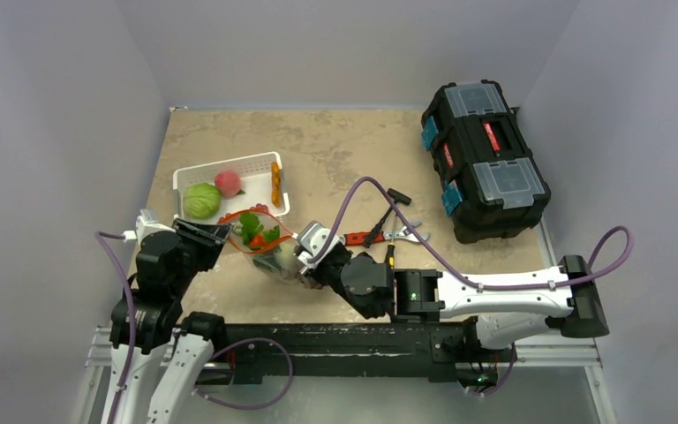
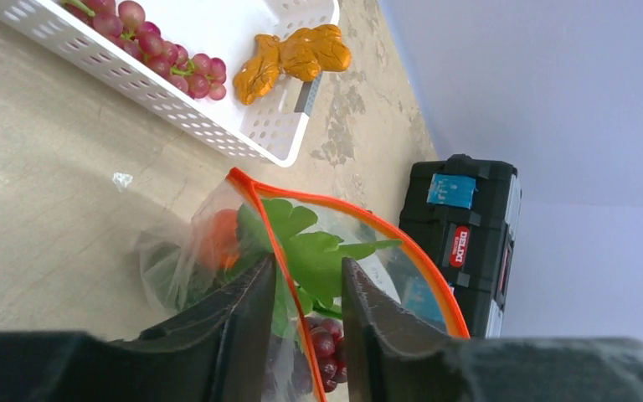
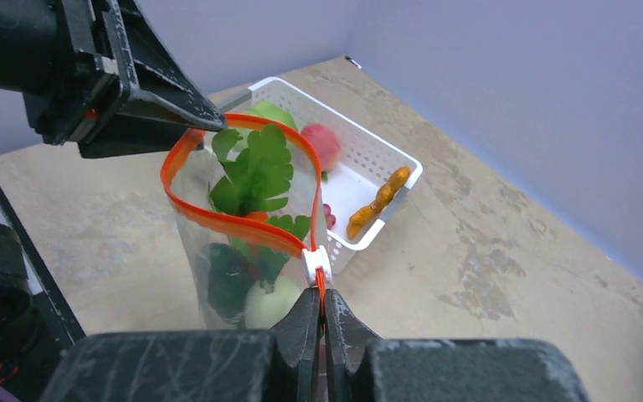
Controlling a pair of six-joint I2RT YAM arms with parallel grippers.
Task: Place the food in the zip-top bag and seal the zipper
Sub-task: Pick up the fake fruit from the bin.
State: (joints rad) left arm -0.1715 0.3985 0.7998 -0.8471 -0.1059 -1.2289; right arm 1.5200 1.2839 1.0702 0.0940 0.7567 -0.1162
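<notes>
Here, right tool (image 3: 319, 295) pinches the zipper (image 3: 218, 223); left tool (image 2: 308, 270) gapes; toolbox label (image 2: 459, 245) unreadable.

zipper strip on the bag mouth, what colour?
Red-orange zipper strip, with a small white slider at its end; clearest in the right wrist view.

Lab: grey-walled robot test table (image 1: 335, 141)

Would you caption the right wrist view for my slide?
Right gripper shut on the zipper end of the open zip-top bag holding leafy greens.
</notes>
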